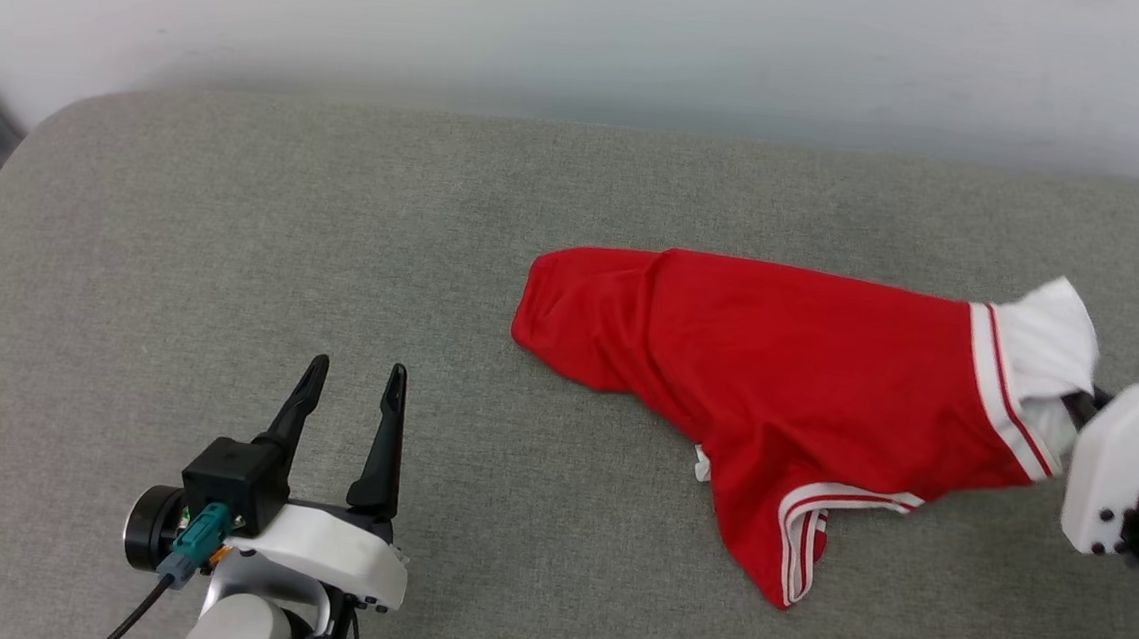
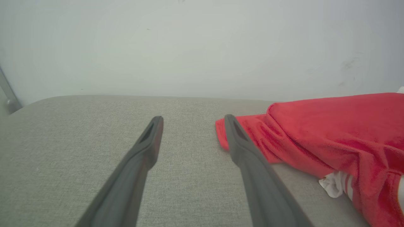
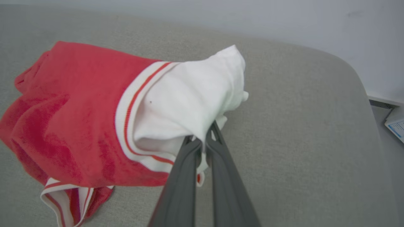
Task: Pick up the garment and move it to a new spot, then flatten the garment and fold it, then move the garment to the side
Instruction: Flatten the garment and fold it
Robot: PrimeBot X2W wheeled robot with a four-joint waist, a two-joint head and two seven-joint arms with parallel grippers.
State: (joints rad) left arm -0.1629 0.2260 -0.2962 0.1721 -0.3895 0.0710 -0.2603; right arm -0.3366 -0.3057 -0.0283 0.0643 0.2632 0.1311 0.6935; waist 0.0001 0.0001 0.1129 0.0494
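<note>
The garment (image 1: 805,396) lies rumpled on the grey cushion (image 1: 236,216), right of centre in the head view, with its red body stretching leftward and striped trim showing at its near edge. Its white sleeve (image 3: 189,97) (the end nearest the right arm) is lifted off the cushion, pinched between the pressed-together fingers of the right gripper (image 3: 203,140). The left gripper (image 1: 354,385) hovers well apart to the left, fingers spread, holding nothing.

Soft, even light was cast over the grey cushion (image 1: 234,236); only faint shadows were seen. The right gripper was rendered blurred.
</note>
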